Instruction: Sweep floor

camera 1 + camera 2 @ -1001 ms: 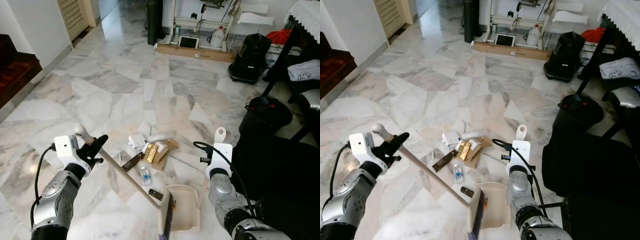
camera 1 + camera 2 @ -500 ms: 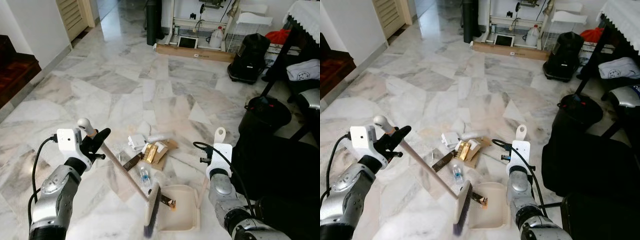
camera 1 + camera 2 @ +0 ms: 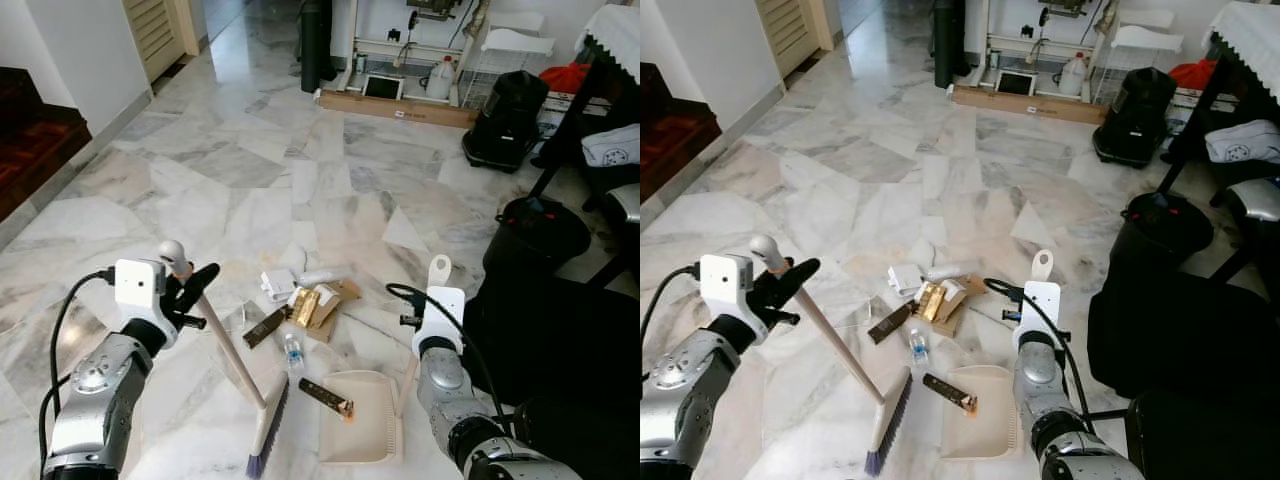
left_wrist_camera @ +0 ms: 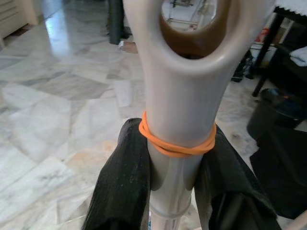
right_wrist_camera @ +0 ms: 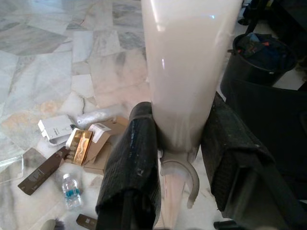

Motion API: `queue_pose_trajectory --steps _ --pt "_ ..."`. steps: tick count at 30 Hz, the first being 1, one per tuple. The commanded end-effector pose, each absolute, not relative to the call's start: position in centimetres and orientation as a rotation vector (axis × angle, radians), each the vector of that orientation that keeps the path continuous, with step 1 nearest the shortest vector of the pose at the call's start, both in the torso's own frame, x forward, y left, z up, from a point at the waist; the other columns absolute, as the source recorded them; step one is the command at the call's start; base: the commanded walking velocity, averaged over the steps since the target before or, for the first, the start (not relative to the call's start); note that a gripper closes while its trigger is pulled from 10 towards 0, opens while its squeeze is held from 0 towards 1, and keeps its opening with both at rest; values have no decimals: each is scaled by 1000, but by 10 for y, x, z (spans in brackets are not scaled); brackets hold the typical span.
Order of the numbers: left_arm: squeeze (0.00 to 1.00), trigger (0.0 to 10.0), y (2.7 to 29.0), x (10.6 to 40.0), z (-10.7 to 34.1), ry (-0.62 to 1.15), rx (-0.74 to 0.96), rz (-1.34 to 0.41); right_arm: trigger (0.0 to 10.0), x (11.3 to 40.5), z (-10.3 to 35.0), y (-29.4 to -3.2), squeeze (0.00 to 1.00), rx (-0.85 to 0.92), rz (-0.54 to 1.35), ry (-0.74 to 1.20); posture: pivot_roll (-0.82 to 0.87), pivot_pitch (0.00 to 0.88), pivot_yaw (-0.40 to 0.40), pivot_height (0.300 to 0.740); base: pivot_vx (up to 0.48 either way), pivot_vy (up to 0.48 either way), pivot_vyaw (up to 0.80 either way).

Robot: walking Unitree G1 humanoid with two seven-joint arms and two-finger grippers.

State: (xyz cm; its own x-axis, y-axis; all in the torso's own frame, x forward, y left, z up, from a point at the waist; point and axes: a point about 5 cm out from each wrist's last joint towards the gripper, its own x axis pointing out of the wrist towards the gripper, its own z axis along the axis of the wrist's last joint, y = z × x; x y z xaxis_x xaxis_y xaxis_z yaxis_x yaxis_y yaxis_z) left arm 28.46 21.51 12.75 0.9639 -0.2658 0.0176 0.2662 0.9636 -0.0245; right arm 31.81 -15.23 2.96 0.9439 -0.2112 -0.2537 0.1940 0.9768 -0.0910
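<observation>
- While our left hand (image 4: 173,179) clamps the broom (image 3: 232,362) handle, bristles sit on the floor beside the dustpan (image 3: 362,430).
- Our right hand (image 5: 184,163) grips the dustpan handle.
- Litter (image 3: 303,305) labels unreadable.

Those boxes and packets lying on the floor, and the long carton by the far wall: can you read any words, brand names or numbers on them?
No text can be read anywhere.
Gold packet: shiny print, too blurred to read.
White box: dark marks, too small.
Small bottle: blue label, unreadable.
Dark bar at the dustpan: no legible print.
Long carton: a small white label, too far to read.
</observation>
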Motion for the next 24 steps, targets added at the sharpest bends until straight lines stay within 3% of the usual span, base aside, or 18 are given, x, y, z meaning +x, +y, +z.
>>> queue_pose_trajectory --steps 1,24 --pt "0 10000 222 286 119 -10 -10 -197 10000 319 29 -152 0 -60 -212 278 166 64 -23 740 0 0 0" --pt "0 10000 209 302 88 -4 -30 -135 10000 306 11 -146 0 -55 -69 379 96 83 -29 740 0 0 0"
